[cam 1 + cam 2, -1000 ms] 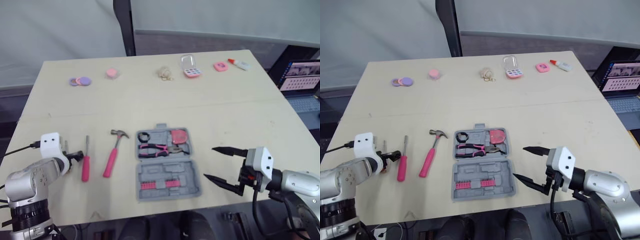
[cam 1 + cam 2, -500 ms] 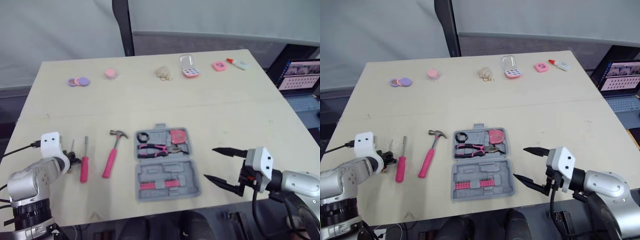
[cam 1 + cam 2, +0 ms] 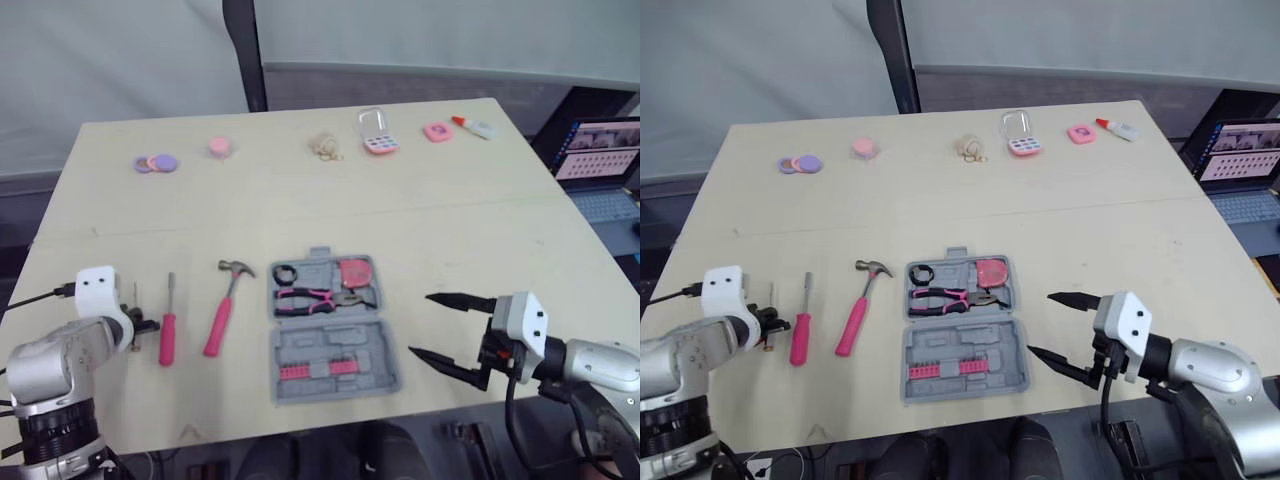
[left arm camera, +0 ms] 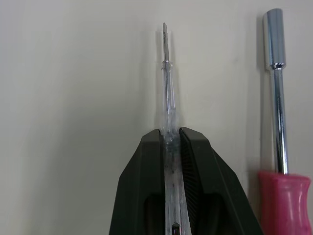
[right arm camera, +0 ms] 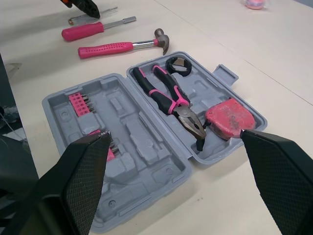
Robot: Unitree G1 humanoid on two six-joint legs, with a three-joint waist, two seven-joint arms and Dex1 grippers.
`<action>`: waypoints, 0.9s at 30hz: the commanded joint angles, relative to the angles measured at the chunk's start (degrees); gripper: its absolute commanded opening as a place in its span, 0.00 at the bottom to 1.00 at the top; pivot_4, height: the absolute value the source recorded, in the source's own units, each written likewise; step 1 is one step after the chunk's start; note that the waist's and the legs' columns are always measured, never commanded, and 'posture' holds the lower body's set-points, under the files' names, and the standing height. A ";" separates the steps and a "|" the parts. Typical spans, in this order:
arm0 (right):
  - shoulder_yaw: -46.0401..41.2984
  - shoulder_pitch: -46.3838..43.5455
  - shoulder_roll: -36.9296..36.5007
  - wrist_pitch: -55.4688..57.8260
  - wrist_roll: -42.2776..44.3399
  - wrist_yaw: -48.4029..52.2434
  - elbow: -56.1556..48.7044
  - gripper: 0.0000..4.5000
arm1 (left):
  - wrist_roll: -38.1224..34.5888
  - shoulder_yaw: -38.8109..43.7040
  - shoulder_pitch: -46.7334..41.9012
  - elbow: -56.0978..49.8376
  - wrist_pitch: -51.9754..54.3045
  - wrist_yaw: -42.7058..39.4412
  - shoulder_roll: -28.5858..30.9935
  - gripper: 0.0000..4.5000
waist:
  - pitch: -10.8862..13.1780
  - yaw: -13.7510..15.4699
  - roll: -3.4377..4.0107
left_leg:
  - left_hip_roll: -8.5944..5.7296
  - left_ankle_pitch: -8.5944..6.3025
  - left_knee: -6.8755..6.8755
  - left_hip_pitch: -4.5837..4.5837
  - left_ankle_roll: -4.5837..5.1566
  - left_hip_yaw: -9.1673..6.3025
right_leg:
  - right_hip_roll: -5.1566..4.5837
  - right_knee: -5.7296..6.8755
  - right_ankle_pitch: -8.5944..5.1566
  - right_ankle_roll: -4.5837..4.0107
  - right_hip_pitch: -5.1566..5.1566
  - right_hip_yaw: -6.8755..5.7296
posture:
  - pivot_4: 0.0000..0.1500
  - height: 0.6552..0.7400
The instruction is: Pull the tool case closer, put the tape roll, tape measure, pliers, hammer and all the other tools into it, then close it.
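Left wrist: tool (image 4: 169,133) grips screwdriver (image 4: 167,98) (clear).

Grey tool case (image 3: 375,350) lies open, near centre; its far half holds black tape roll (image 3: 287,273), pink-handled pliers (image 3: 305,298) and pink tape measure (image 3: 358,272); pink hammer (image 3: 226,303) lies just left of it; pink screwdriver (image 3: 168,322) farther left; clear screwdriver (image 4: 167,98) clamped in my left claw (image 4: 169,133).

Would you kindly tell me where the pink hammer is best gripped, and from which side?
Take the hammer by its pink handle, about mid-length, coming down from above with the jaws across it. It lies flat on the table, the handle straight, with free space between the pink screwdriver and the tool case. The steel head is small and curved.
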 commanded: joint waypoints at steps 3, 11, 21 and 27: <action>-3.95 1.25 -1.17 -0.54 1.15 0.76 -1.12 1.00 | -2.93 -2.75 2.17 -6.98 -1.01 -11.89 12.37 0.02 | 0.01 0.10 0.00 | -0.01 0.00 0.00 0.00 0.00 -0.02 | -0.04 -0.03 0.00 0.00 0.01 0.02 | 1.00 1.00; -5.98 2.82 -2.37 -1.68 1.78 3.78 -0.28 1.00 | -10.40 -17.31 1.93 -13.27 -8.29 -34.70 27.22 0.02 | 0.09 0.03 0.13 | 0.03 -0.01 0.00 -0.02 -0.02 -0.02 | -0.08 -0.09 0.00 0.00 0.03 0.01 | 1.00 1.00; -7.80 9.64 -1.20 -5.14 1.30 5.16 -2.04 1.00 | -5.61 -37.03 -5.35 -16.67 -19.22 -47.29 33.65 0.02 | 0.16 0.15 0.23 | -0.01 -0.01 -0.02 -0.05 -0.01 0.09 | -0.01 -0.10 0.00 0.00 0.02 0.02 | 1.00 1.00; -7.58 11.18 -1.23 -6.10 0.98 4.65 -2.30 1.00 | -2.37 -46.62 -15.48 -14.75 -18.78 -49.16 27.77 0.02 | 0.17 0.31 0.22 | -0.03 0.01 0.01 -0.06 0.05 0.10 | 0.00 -0.05 0.01 0.02 0.03 0.02 | 1.00 1.00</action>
